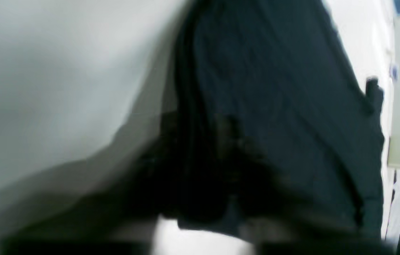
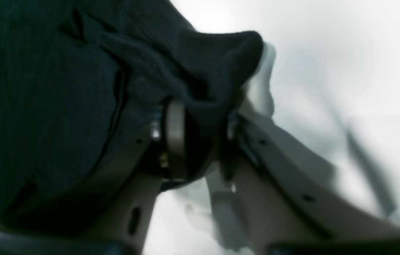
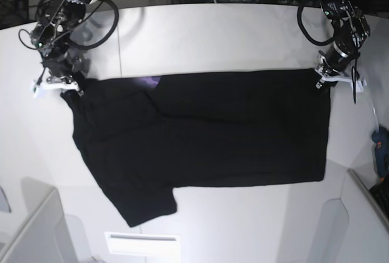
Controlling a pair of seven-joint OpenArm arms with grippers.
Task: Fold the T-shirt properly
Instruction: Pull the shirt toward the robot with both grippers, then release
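- Table (image 3: 200,32): white, rounded far edge; carries everything. No brand, label or writing readable in any view.
- T-shirt (image 3: 213,135): large, black, short-sleeved, spread mostly flat across the middle of the table, plain side up. One sleeve sticks out toward the near edge in the base view, lower left. A small purple patch shows at the far edge near the collar. A diagonal crease runs across the upper left part. Cloth otherwise lies fairly smooth.
- Right gripper (image 3: 61,84): at the shirt's far corner on the base view's left. Its wrist view shows black cloth bunched between the two fingers (image 2: 175,138), so it is clamped on the T-shirt.
- Left gripper (image 3: 334,78): at the shirt's far corner on the base view's right. Its wrist view is blurred, filled with dark cloth; jaws themselves not distinguishable there. It is closed, at the cloth's corner.
- Blue object (image 3: 381,150): small, at the table's right edge; too small to identify.
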